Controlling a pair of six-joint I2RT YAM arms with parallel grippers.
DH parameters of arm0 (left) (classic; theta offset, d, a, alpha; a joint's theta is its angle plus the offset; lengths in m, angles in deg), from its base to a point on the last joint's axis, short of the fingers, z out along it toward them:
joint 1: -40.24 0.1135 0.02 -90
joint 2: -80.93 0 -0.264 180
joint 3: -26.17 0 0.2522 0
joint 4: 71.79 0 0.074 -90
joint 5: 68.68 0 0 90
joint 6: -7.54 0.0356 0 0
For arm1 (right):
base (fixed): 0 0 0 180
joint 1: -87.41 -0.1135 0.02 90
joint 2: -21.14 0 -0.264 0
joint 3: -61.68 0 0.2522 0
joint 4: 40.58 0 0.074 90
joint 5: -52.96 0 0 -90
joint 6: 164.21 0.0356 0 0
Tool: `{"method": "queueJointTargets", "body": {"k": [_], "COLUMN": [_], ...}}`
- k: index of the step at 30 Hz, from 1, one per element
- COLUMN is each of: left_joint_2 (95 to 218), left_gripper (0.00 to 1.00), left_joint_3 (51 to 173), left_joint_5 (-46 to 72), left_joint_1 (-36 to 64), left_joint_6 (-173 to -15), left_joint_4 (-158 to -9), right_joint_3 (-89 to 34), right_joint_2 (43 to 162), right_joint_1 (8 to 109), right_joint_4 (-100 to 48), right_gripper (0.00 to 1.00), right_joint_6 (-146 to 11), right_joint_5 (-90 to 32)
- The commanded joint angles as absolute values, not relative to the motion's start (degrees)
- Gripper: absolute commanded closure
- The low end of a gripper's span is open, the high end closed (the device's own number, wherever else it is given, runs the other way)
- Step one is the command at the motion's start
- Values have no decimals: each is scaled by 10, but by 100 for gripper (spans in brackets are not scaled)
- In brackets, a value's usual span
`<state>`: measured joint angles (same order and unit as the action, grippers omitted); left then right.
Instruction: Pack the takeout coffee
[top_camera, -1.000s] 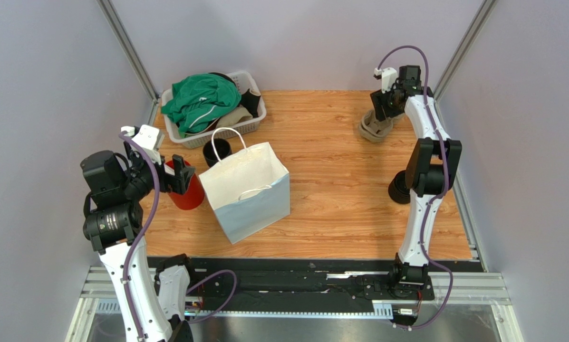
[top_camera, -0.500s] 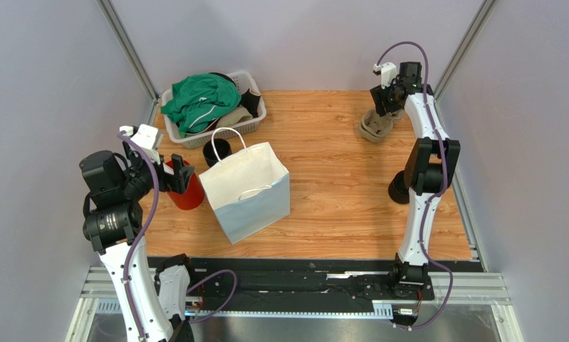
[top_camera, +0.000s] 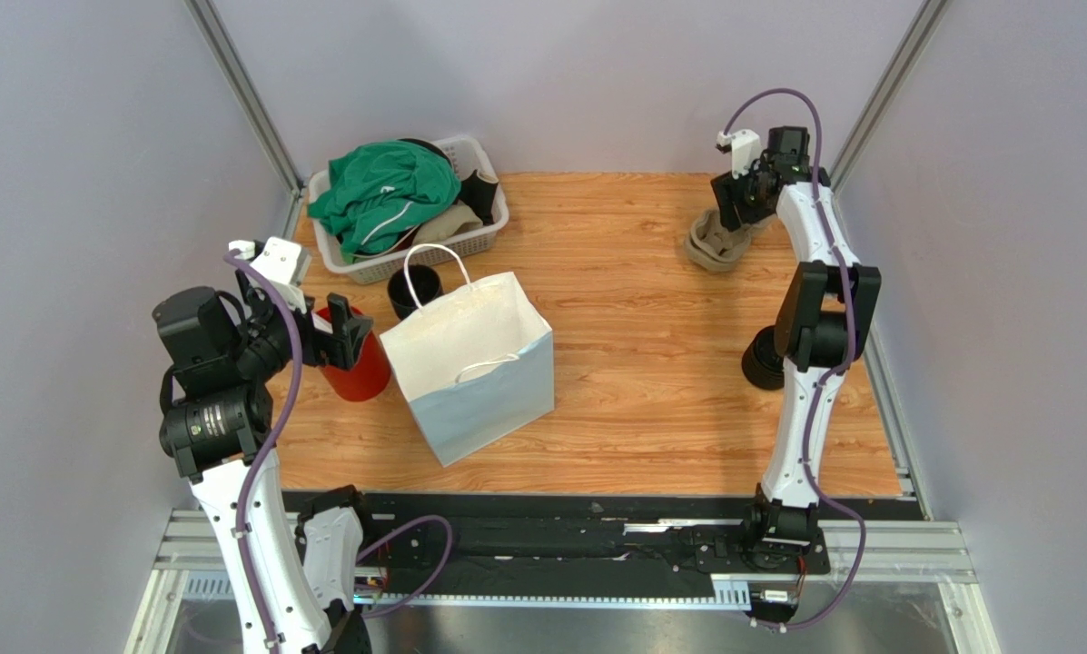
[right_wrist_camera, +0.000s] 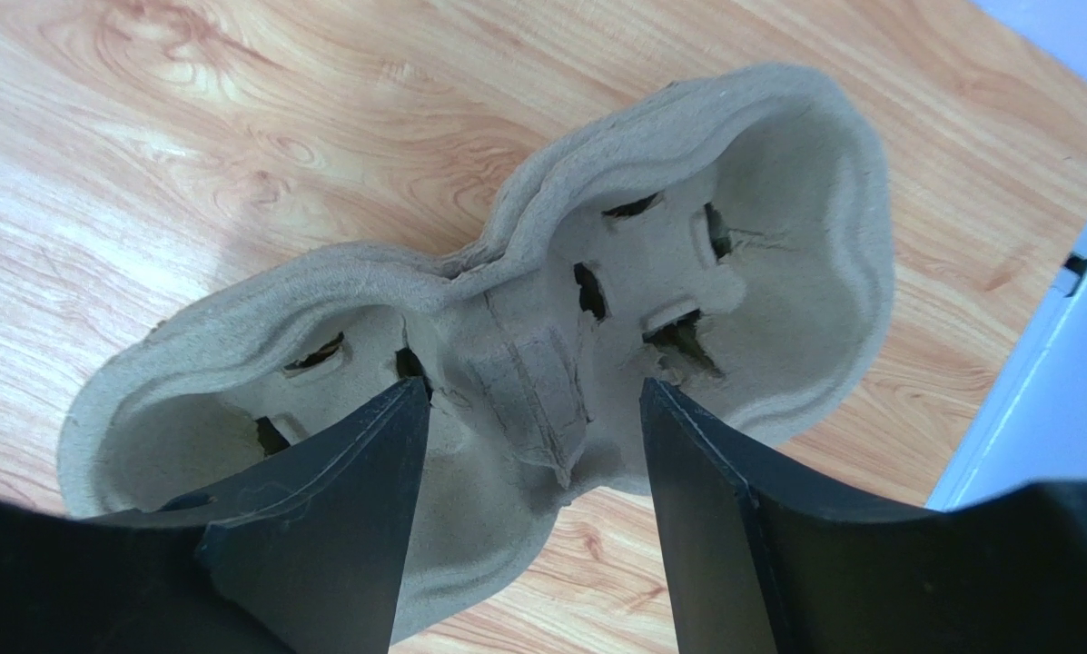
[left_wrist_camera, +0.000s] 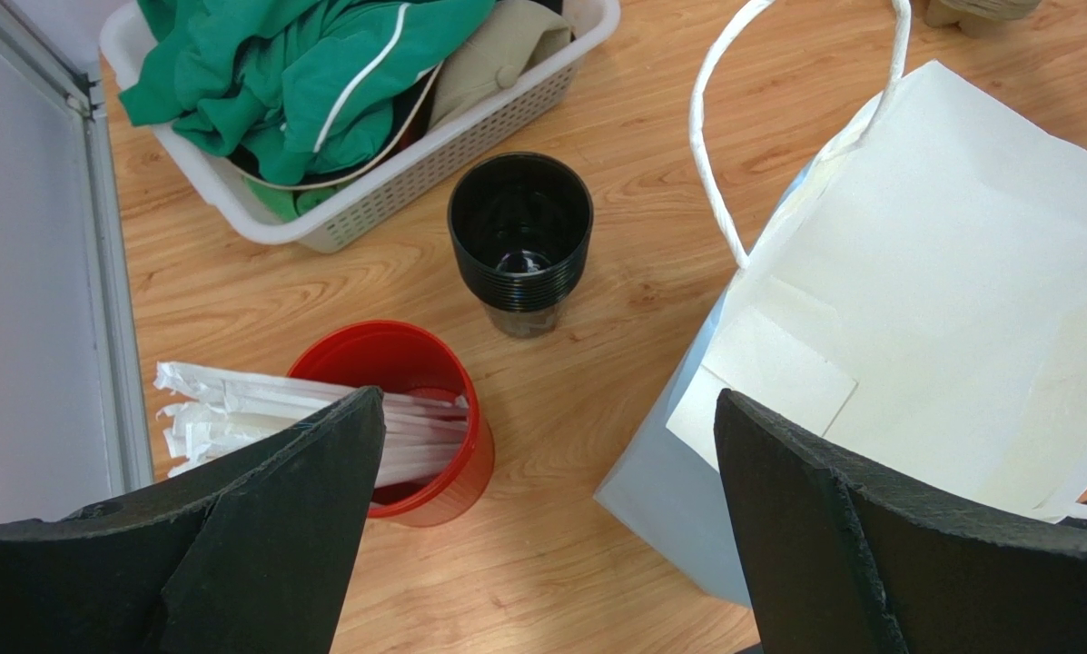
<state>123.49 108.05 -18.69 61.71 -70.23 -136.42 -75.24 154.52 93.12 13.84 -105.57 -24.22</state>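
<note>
Coffee cup (top_camera: 757,363), seemingly, half behind right arm (top_camera: 819,327)

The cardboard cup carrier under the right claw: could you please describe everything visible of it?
The cup carrier is moulded beige pulp, rough-looking, with two round wells joined by a raised middle ridge. Both wells are empty, with slits and tabs cut in their floors. It sits far right on the wooden table, apparently tilted. The right claw straddles the ridge, one finger over each well; whether it grips cannot be told.
</note>
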Motion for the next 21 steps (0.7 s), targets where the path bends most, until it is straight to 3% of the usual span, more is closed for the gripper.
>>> {"method": "queueJointTargets", "body": {"k": [1,10,21], "left_joint_2": [1234,1231,1229], "left_gripper": [1,1,1], "left_joint_3": [1080,1076,1071], "left_joint_5": [-196,-198,-204], "left_joint_1": [626,632,637], "left_joint_6": [-712,-715,-716], "left_joint_4": [-1347,-1344,-1340], "right_joint_3": [-747,-752,-729], "right_joint_2": [1554,1565,1537], "right_joint_1": [936,937,937], "right_joint_4": [139,133,116], "right_gripper": [37,40,68], "right_joint_6": [-1072,-1073,-1069], "right_joint_5": [-224,-191,-181]}}
